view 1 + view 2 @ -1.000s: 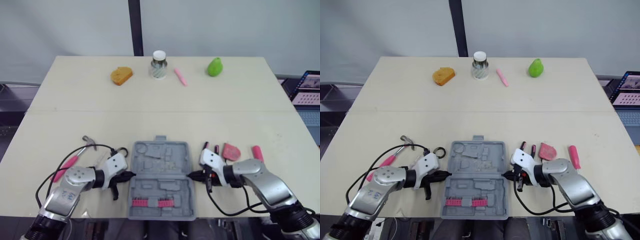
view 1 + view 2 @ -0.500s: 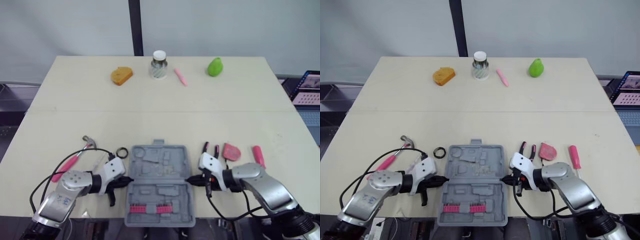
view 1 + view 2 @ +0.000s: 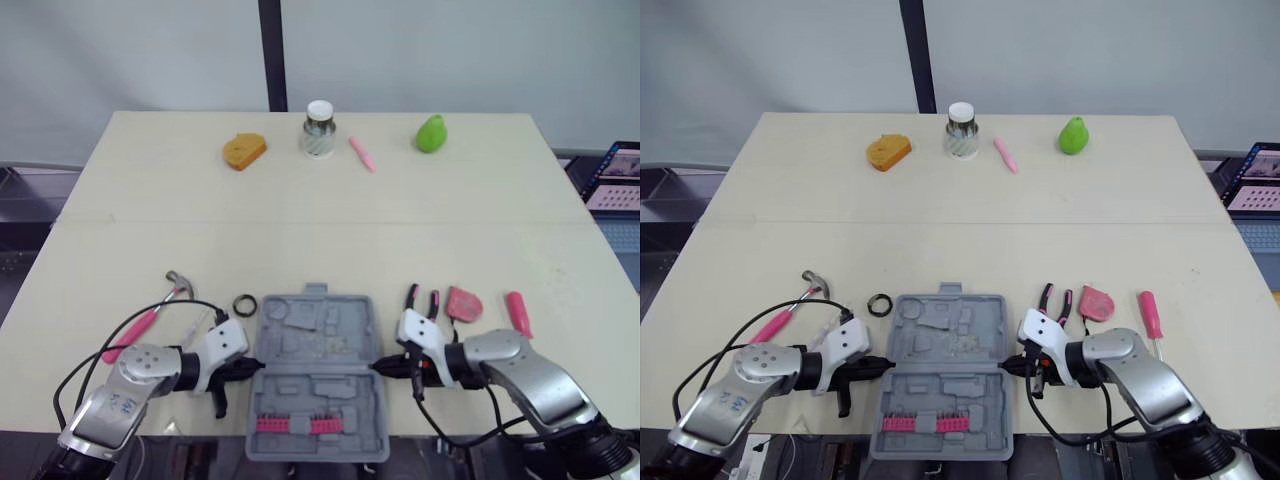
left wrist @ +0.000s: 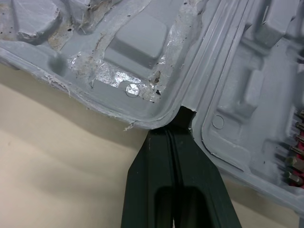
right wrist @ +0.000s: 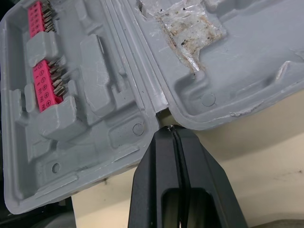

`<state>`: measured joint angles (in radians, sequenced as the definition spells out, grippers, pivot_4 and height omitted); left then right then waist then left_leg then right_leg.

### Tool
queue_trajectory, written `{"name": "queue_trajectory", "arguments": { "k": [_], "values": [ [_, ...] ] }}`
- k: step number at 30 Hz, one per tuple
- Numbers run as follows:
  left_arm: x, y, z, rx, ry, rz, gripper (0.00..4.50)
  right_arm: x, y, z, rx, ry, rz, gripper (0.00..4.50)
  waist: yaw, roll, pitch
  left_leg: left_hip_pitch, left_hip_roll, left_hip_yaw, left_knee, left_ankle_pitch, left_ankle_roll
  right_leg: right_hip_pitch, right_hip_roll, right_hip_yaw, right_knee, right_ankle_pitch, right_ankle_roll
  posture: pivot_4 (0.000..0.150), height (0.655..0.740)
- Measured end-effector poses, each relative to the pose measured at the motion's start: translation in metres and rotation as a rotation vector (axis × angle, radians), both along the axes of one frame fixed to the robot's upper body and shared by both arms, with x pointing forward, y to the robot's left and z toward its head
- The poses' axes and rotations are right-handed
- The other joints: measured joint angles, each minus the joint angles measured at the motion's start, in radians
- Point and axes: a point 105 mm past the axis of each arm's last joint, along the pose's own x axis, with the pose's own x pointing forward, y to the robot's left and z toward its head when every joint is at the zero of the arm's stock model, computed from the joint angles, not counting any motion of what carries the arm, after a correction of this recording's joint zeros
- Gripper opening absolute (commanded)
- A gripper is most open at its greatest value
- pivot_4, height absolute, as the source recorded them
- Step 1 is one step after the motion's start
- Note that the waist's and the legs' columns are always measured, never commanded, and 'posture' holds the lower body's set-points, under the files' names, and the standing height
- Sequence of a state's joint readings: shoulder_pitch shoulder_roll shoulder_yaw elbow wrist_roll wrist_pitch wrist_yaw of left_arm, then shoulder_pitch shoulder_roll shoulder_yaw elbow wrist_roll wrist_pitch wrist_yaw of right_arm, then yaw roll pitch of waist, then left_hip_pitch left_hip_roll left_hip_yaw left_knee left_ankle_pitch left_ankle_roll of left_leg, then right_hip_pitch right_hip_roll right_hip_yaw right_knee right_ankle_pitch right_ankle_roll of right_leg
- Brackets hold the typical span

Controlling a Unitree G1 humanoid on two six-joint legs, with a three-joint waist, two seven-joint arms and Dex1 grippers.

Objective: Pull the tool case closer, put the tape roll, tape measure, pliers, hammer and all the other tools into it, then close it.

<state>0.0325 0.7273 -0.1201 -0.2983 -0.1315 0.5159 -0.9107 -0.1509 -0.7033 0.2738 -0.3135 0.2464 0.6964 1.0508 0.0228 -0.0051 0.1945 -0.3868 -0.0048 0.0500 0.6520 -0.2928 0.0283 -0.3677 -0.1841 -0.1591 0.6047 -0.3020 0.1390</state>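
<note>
Since a second ago, the grey plastic tool case (image 3: 318, 375) has slid closer to the robot, and both arms have come back with it. It lies open and flat between the two pincers. The left pincer (image 3: 255, 368) is clenched tight with nothing inside it, and its tip pokes into the little notch at the hinge on that side of the case. The right pincer (image 3: 378, 368) is clenched the same way, with its tip in the notch on the other side. The small black tape roll (image 3: 244, 304) lies just past the left pincer, and the pink-handled hammer (image 3: 145, 320) lies farther out on that side. The red-handled pliers (image 3: 420, 298) lie just past the right pincer, with the pink tape measure (image 3: 462, 303) and the pink screwdriver (image 3: 517, 313) beside them. To do this pull well, both tips should stay in their notches and move back evenly, so the case does not twist. I think the pull should stop about now, because the near rim of the case seems to stick out over the edge of the cream table (image 3: 300, 230) and the case could tip off if pulled much farther.
</note>
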Motion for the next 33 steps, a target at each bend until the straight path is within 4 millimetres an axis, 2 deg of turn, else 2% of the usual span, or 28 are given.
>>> {"name": "queue_trajectory", "arguments": {
  "k": [33],
  "values": [
    [-0.0087,0.0017,-0.0025,0.003,0.034,-0.014,0.00,-0.0100,0.0015,-0.0027,-0.010,0.031,0.034,0.05,0.000,0.000,0.000,0.000,0.000,0.001,0.000,0.000,0.000,0.000,0.000,0.000,0.000,0.000,0.000,0.150,0.7400]
  ]
}}
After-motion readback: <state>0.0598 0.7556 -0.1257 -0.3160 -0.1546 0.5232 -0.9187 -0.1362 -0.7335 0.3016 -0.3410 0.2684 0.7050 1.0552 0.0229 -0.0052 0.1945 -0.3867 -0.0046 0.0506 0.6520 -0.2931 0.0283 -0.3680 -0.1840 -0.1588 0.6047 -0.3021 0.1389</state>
